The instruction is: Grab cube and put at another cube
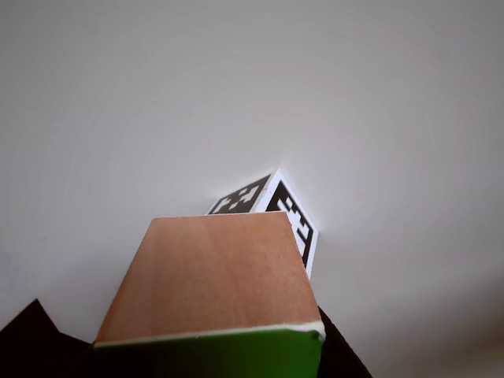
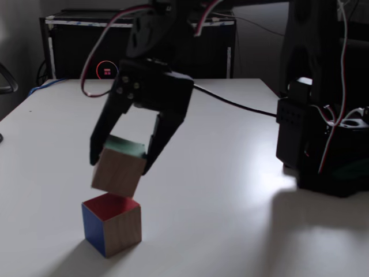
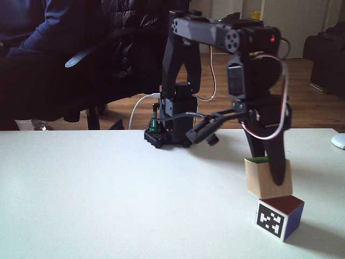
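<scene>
**Above the marker cube: wooden cube pinched in the gripper**

Over the white surface [image 2: 230, 190], the gripper [image 2: 122, 157] pinches the wooden cube [image 2: 118, 171] between its two black fingers, one on each side. The cube hangs tilted, its green face [image 2: 125, 146] turned up toward the gripper's body and a plain light-brown face toward the camera in a fixed view. Its lowest corner sits right at the red top of the other cube [image 2: 111, 224]; whether the two touch cannot be told.

In a fixed view the lower cube [image 3: 279, 217] rests on the surface and shows a white face with a black square-pattern marker, a dark red top and a blue side. No letters or numbers can be read on it.

In the other view, the wooden face [image 1: 213, 272] with its whitish edge and green side fills the lower middle, and the marker cube [image 1: 287, 213] peeks out just beyond its far edge.

Behind, the arm's black base [image 3: 171, 127] stands on the surface with cables around it. A small red-ringed light [image 2: 106, 70] glows on a dark box; its symbol is too small to read.
</scene>
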